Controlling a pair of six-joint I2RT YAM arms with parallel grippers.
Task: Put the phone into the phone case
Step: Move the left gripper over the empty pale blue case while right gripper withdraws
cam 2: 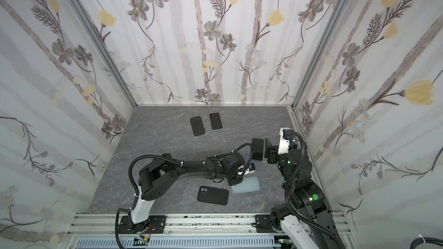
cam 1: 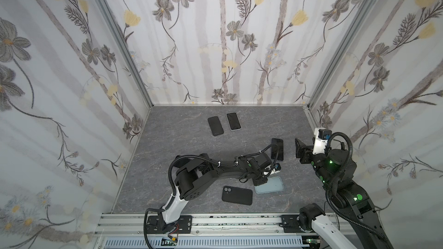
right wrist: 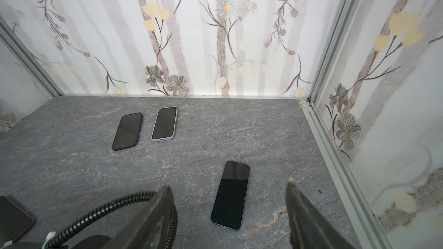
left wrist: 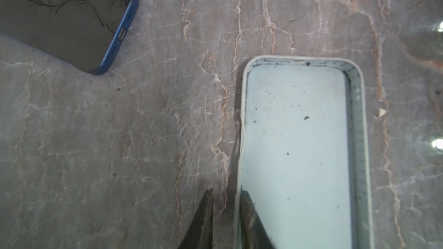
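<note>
A pale blue phone case [left wrist: 299, 152] lies open side up and empty near the front of the table [cam 1: 269, 185] [cam 2: 245, 185]. My left gripper [left wrist: 227, 190] [cam 1: 260, 182] stands over its side wall with narrow jaws: one finger is inside the case, the other outside, with a small gap still showing to the wall. A dark phone with a blue edge [left wrist: 67, 20] [cam 1: 277, 149] [cam 2: 257, 149] lies screen up farther back. My right gripper [right wrist: 230, 183] [cam 1: 299, 149] hovers open to the right of that phone [right wrist: 231, 195], high over the table, holding nothing.
A black case with a camera cut-out [cam 1: 237, 195] lies left of the pale case. Two more phones [cam 1: 215, 125] [cam 1: 233, 120] lie side by side near the back wall. The left arm's cable [right wrist: 100, 209] runs near the dark phone. Patterned walls close in three sides.
</note>
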